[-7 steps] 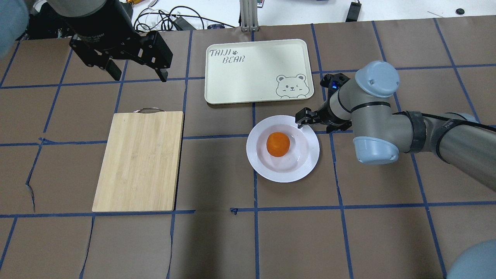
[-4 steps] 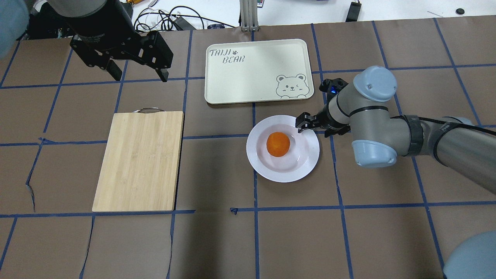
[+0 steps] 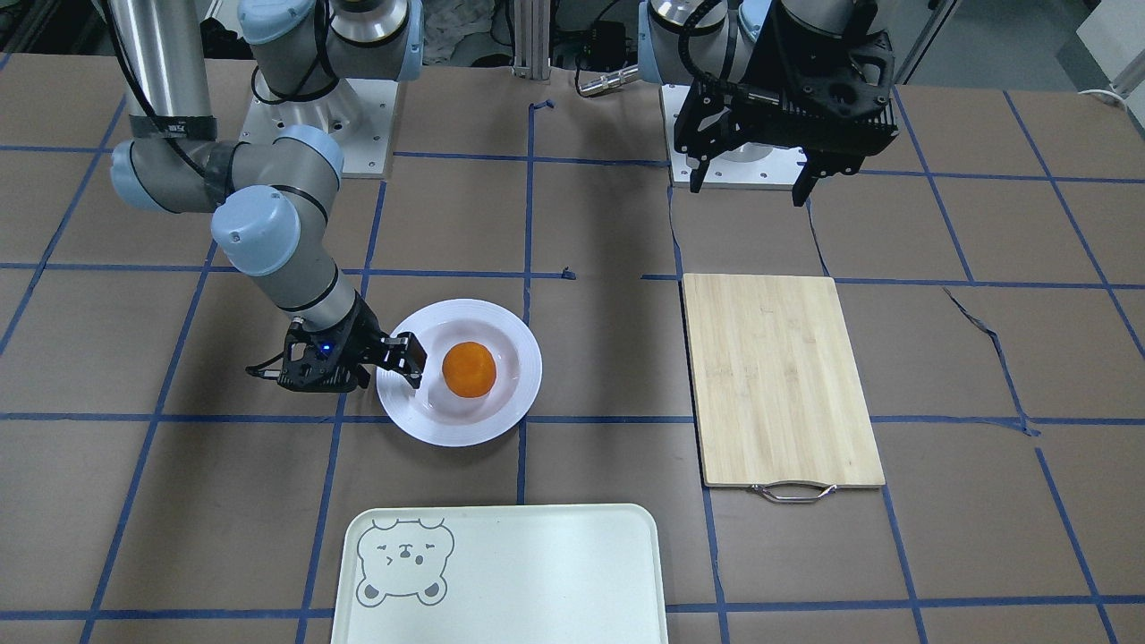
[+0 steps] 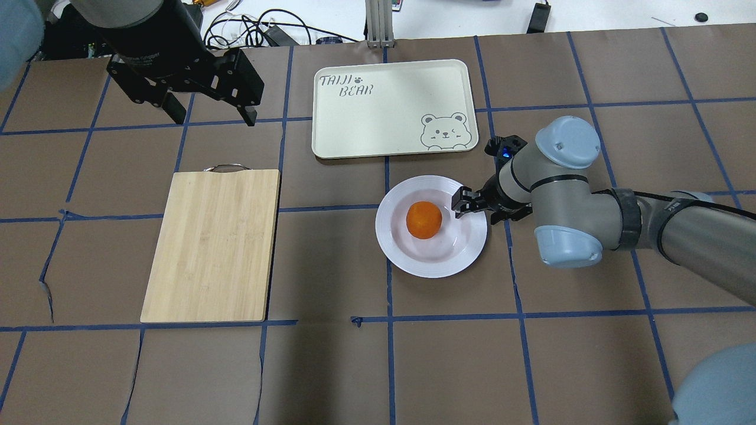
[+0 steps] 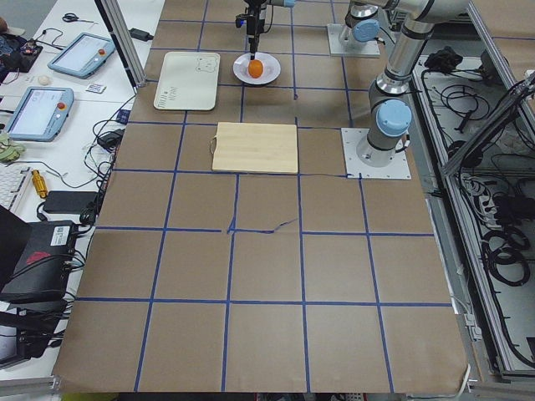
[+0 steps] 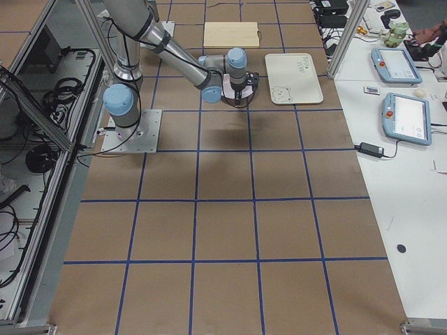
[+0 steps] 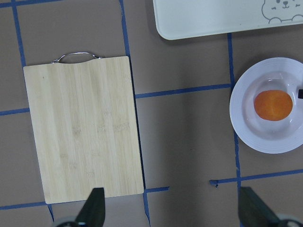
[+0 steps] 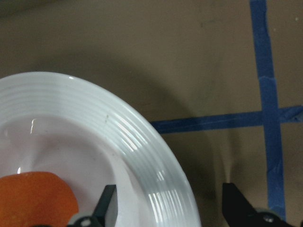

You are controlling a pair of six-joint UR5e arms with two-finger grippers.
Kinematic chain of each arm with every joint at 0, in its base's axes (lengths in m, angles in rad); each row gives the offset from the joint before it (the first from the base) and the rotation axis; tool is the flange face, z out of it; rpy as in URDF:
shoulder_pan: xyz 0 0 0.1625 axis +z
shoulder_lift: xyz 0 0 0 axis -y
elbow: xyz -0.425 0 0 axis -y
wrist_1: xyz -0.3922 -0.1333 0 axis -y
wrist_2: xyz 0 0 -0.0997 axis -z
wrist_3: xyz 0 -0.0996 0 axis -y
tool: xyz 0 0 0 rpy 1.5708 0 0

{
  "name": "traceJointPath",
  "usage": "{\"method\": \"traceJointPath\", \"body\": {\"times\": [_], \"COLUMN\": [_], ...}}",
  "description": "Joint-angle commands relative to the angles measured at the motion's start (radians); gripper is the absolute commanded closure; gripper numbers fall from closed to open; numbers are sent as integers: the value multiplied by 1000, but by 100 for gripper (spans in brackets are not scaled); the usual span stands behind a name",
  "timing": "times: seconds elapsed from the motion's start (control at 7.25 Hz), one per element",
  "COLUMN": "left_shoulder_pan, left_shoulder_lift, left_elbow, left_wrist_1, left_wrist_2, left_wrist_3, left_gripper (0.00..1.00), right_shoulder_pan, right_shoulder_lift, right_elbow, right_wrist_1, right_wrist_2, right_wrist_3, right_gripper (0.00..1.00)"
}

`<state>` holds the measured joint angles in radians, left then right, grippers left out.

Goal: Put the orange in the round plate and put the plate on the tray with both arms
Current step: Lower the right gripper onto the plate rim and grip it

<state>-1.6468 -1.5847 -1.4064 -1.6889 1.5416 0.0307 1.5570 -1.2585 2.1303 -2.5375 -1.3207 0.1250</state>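
The orange [image 4: 423, 219] [image 3: 469, 368] [image 7: 273, 105] lies in the well of the white round plate [image 4: 413, 267] [image 3: 465, 431] [image 8: 118, 132]. The plate rests on the table just in front of the cream tray [image 4: 390, 112] [image 3: 537, 572] with the bear face. My right gripper [image 4: 466, 203] [image 3: 407, 358] [image 8: 170, 208] is low at the plate's right rim and open. In the right wrist view one finger is over the well and the other outside the rim. My left gripper [image 4: 212, 112] [image 3: 747, 183] [image 7: 175, 213] hangs high over the far left, open and holding nothing.
A bamboo cutting board [image 4: 212, 245] [image 3: 778, 376] with a metal handle lies left of the plate. Cables and equipment sit past the table's far edge. Blue tape lines cross the brown table cover.
My right gripper has slid along the plate's right rim toward the robot and a little further over it. The plate, the orange and the left arm have stayed put.
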Motion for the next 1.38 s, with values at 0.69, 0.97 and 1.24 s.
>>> {"method": "traceJointPath", "body": {"times": [0.69, 0.97, 1.24], "left_shoulder_pan": [2, 2, 2], "left_shoulder_lift": [8, 8, 8], "left_elbow": [-11, -11, -13], "left_wrist_1": [0, 0, 0], "left_wrist_2": [2, 2, 2], "left_wrist_3": [0, 2, 0], "left_gripper": [0, 0, 0], "right_shoulder_pan": [-2, 0, 3], "right_shoulder_lift": [14, 5, -5], "right_elbow": [11, 10, 2], "right_wrist_1": [57, 79, 80], "right_wrist_2": [41, 43, 43], "right_wrist_3": [39, 39, 41], "right_gripper": [64, 86, 100]}}
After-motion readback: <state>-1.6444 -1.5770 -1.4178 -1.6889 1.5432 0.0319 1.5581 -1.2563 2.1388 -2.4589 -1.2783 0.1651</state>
